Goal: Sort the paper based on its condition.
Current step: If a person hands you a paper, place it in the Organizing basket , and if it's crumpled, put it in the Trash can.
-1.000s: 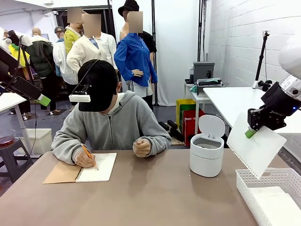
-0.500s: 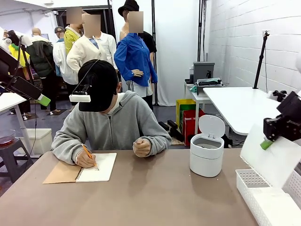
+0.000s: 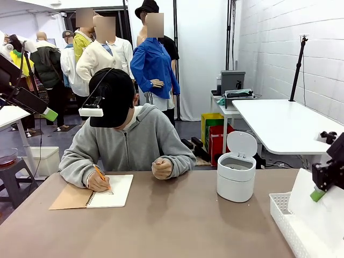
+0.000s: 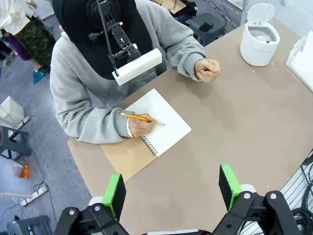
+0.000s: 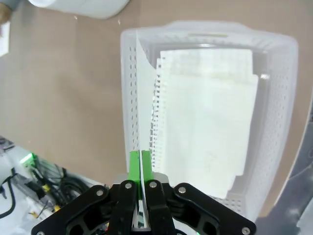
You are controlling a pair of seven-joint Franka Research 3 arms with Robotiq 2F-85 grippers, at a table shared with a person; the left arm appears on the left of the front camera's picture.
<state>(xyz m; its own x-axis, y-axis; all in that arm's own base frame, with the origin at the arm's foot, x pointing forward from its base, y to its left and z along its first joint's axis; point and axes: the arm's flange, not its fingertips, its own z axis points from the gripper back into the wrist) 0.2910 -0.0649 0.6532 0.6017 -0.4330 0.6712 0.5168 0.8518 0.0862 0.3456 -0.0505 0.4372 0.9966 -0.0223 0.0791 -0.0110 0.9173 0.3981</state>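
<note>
You have bright, even light from above in all three views. Shadows on the tabletop are soft and short, lying close under things. The white paper beyond the right hand looks a little washed out. Both wrist views bend at the edges. Nothing is blurred by motion.

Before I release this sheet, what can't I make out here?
- Front view: the basket's inside and far end, hidden by the held sheet and the right edge.
- Right wrist view: the sheet's face, seen edge-on between the shut fingers.
- Both views: the bin's contents, hidden by its rim or cut off.
</note>
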